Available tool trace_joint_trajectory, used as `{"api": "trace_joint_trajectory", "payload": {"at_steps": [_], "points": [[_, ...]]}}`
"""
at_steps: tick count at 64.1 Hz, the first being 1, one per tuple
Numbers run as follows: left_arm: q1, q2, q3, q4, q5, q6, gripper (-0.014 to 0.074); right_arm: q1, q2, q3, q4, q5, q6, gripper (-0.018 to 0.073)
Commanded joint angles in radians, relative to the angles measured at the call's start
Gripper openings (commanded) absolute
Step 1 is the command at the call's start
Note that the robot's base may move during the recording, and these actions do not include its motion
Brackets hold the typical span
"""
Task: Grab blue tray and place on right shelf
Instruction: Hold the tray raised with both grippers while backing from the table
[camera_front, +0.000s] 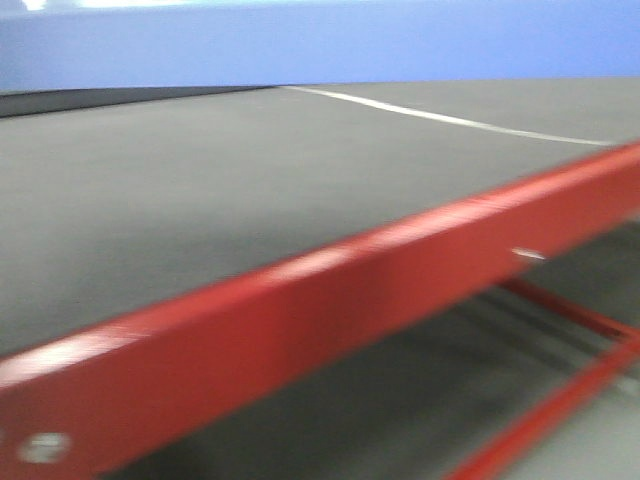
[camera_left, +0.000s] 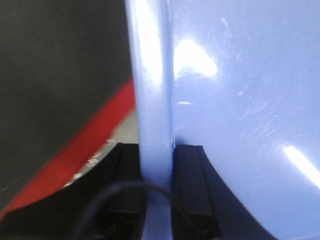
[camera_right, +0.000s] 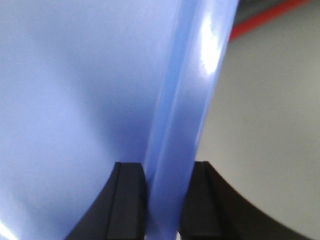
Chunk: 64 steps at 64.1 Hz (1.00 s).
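Front view: blue tray (camera_front: 320, 40) across top edge, above red-framed desk (camera_front: 300, 300); blurred.
Left wrist: left pincer (camera_left: 157, 195) clamps tray rim.
Right wrist: right pincer (camera_right: 167, 195) clamps opposite rim.
Step, judged: carrying. Next: level transfer to right shelf, unseen.

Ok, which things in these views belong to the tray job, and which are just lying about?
Job: blue tray; left pincer and right pincer, both shut on its rim. The right shelf is not in view.
Lying about: red-framed table.
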Motion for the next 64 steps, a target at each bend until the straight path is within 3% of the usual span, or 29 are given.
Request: {"api": "trace_joint_trajectory", "payload": {"at_steps": [1, 64], "points": [[-0.01, -0.023, -0.032, -0.024, 0.091, 0.025, -0.0048, 0.002, -0.021, -0.027, -0.022, -0.061, -0.029, 0.0055], [-0.01, -0.023, -0.032, -0.024, 0.091, 0.025, -0.0048, 0.002, -0.021, -0.027, -0.022, -0.061, -0.029, 0.0055]]}}
